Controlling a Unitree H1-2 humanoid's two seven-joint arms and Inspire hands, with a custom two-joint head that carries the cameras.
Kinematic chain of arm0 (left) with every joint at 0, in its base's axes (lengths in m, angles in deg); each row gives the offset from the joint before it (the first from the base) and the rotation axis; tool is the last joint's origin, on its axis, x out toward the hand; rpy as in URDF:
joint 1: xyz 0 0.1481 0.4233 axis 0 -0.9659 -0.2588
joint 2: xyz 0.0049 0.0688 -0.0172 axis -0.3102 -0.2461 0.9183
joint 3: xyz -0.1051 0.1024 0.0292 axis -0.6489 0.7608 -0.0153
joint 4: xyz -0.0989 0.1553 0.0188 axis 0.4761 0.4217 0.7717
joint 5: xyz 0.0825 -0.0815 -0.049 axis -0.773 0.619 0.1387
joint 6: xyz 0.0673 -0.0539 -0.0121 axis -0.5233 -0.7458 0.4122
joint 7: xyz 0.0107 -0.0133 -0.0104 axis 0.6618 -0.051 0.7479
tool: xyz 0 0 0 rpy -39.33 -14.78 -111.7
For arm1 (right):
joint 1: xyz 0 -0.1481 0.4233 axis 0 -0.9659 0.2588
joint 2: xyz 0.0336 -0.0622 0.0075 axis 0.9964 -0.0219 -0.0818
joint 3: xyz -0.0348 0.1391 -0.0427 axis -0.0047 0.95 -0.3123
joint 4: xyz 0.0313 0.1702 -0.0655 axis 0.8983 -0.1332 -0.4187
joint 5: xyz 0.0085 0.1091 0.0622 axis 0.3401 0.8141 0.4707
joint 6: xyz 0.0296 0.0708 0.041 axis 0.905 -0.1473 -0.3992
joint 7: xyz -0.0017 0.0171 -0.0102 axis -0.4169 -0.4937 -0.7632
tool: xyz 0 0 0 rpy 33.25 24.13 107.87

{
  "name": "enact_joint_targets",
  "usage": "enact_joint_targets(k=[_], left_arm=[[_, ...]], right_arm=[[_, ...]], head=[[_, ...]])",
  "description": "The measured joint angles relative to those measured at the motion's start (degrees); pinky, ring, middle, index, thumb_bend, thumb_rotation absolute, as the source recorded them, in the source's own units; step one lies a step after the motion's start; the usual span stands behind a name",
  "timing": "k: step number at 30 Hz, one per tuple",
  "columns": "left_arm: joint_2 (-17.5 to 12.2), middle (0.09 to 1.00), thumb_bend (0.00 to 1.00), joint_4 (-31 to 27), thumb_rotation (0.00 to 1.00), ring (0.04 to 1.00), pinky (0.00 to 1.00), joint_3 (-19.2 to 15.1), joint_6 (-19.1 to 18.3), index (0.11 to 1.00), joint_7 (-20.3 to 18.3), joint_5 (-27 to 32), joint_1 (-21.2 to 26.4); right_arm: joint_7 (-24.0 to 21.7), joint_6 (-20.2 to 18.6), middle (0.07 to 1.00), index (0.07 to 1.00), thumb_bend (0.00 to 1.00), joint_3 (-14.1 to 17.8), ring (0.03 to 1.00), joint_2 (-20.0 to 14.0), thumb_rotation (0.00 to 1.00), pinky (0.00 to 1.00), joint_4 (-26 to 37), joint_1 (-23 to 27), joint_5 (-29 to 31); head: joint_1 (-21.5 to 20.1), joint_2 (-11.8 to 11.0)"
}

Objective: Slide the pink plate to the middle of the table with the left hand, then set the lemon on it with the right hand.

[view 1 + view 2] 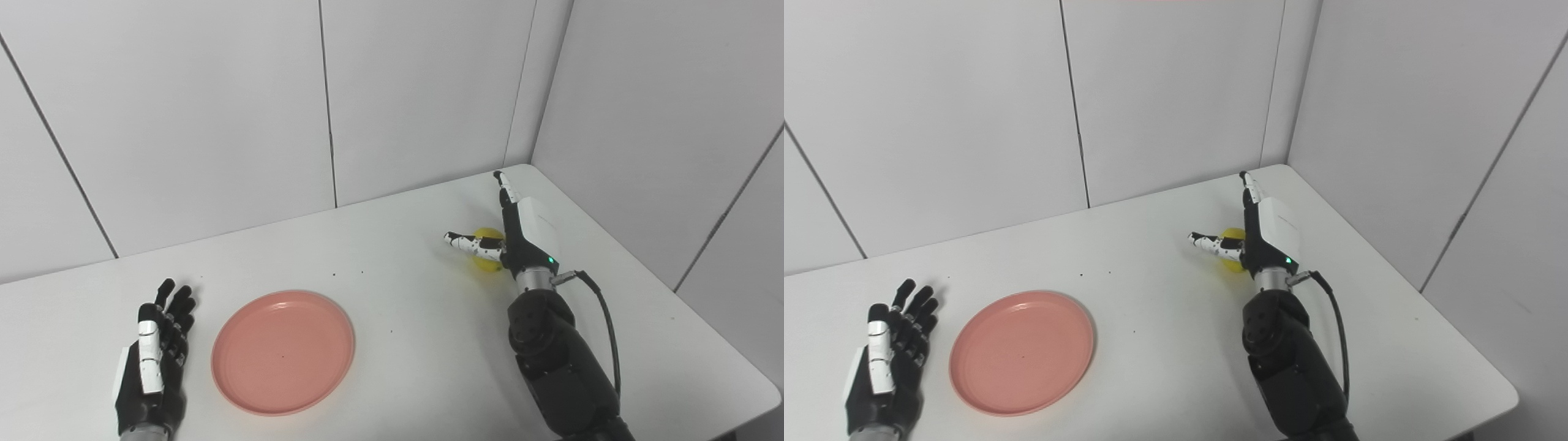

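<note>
Pink plate (283, 352) sitting flat toward the front-left part of the white table (398, 318), nothing on it, just inside the front edge. Left hand (153, 361) lying right beside the plate's left rim, not touching, fingers stretched out and spread, holding nothing. Lemon (488, 250) way over near the back-right corner, well apart from the plate. Right hand (511, 236) up against it with fingers pointing toward the back wall and thumb sticking out to the left across the fruit. Lemon partly hidden behind the thumb, so can't tell if actually gripped or just touched. Black cable (603, 318) looping off the right wrist.
</note>
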Motion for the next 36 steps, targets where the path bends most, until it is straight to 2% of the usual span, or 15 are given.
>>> enact_joint_targets(k=[7, 18, 26, 30, 34, 35, 36], left_arm=[[0.0, 0.928, 0.61, 0.0, 1.0, 0.946, 1.0, 0.0, 0.0, 0.941, 0.0, 0.0, 0.0], [0.1, 0.927, 0.6, -0.8, 1.0, 0.947, 1.0, 0.1, -0.1, 0.937, 0.0, 0.0, -0.6], [0.0, 0.927, 0.61, -1.3, 1.0, 0.945, 1.0, 0.2, -0.3, 0.938, -0.1, 0.0, -0.9], [0.0, 0.93, 0.61, -1.4, 1.0, 0.95, 1.0, 0.3, -0.4, 0.94, -0.1, 0.0, -0.9], [0.0, 0.93, 0.62, -1.5, 1.0, 0.947, 1.0, 0.3, -0.5, 0.94, -0.1, 0.0, -0.9], [0.0, 0.929, 0.61, -1.4, 1.0, 0.948, 1.0, 0.3, -0.5, 0.941, -0.1, 0.0, -0.9], [0.0, 0.929, 0.61, -1.4, 1.0, 0.948, 1.0, 0.3, -0.5, 0.94, -0.1, 0.0, -0.9]], right_arm=[[-0.3, -1.0, 0.919, 0.92, 0.89, -0.1, 0.897, -0.3, 0.34, 0.81, -3.1, 1.0, 1.4], [-0.8, -2.6, 0.931, 0.921, 0.87, -0.5, 0.913, -0.3, 0.24, 0.81, -5.4, 1.1, 3.3], [-0.8, -2.7, 0.898, 0.886, 0.83, -1.2, 0.875, -0.2, 0.18, 0.78, -5.7, 1.1, 3.6], [-0.7, -2.8, 0.809, 0.821, 0.8, -1.2, 0.769, -0.2, 0.09, 0.67, -6.7, 1.3, 3.8], [0.2, -2.9, 0.773, 0.793, 0.77, -1.1, 0.717, 0.0, 0.01, 0.61, -6.7, 1.5, 3.6], [0.3, -2.9, 0.737, 0.773, 0.72, -1.1, 0.632, 0.0, 0.0, 0.52, -6.7, 1.6, 3.7], [0.5, -2.9, 0.725, 0.764, 0.69, -1.0, 0.603, 0.1, 0.0, 0.49, -6.7, 1.6, 3.7]], head=[[0.1, 0.1], [0.4, 0.3], [0.3, 0.4], [0.4, 0.4], [0.3, 0.4], [0.4, 0.4], [0.4, 0.4]])
